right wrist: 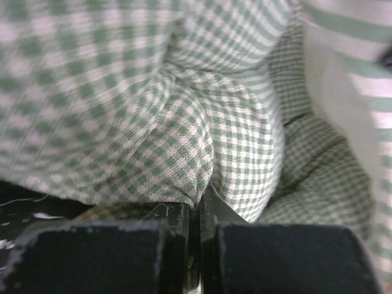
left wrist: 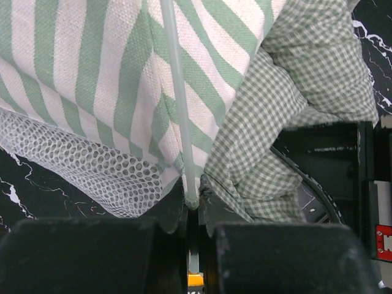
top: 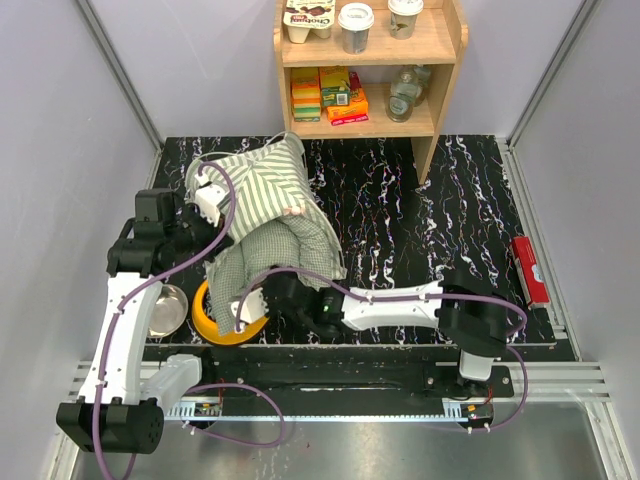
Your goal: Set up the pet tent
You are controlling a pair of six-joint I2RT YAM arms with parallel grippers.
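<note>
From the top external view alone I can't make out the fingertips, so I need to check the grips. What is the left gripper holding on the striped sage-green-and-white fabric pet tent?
Observer: The left gripper is shut on the lower end of a thin white flexible pole. The pole runs down the striped sage-green-and-white fabric pet tent, beside its white mesh panel.
Operator: And the right one?
Observer: The right gripper is shut, with a fold of green-and-white checked fabric pinched between its jaws.

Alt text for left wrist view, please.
The left gripper is shut on a thin white pole of the pet tent, whose green-and-white striped fabric fills the upper frame. White mesh hangs lower left; green-checked fabric bunches at right over the black marbled table.
</note>
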